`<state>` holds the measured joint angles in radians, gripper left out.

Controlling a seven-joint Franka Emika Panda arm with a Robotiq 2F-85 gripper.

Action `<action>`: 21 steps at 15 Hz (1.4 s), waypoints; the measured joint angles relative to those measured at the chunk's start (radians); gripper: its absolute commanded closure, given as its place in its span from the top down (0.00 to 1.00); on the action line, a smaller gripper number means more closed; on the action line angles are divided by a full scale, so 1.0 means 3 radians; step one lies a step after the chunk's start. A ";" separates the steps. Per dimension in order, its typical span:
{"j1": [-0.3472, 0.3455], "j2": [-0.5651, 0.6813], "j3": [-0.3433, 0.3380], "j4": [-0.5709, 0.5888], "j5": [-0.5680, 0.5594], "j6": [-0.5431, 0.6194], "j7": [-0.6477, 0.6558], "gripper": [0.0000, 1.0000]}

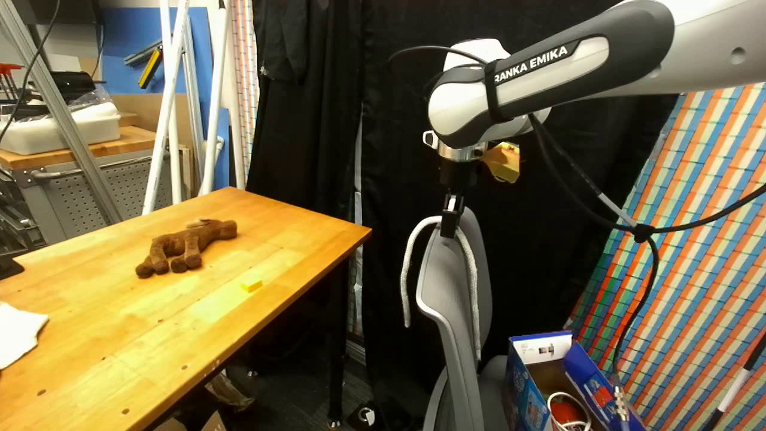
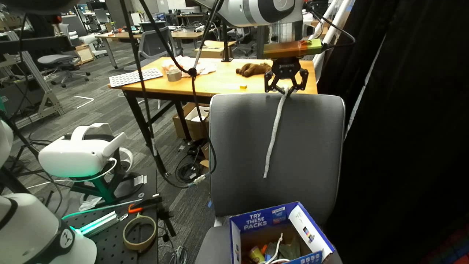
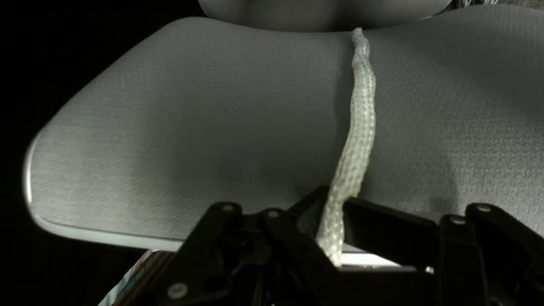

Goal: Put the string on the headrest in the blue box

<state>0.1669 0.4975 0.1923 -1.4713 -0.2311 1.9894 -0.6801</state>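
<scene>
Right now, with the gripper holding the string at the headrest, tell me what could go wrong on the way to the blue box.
The string hangs down both sides of the headrest, so the end away from the blue box might snag as it is pulled over.

Both ends dangle well below the gripper, so one could drape over the box's rim instead of dropping in.

The gripper is right at the headrest's top edge; a low move may scrape it.

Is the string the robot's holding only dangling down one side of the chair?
No, in an exterior view the string hangs both in front of the chair back and behind it.
</scene>
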 measured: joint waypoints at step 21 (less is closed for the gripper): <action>0.0005 -0.1006 -0.0438 -0.1548 -0.0565 -0.0778 0.3024 0.08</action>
<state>0.1683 0.1958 0.0609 -1.9358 -0.4007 1.7559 0.2271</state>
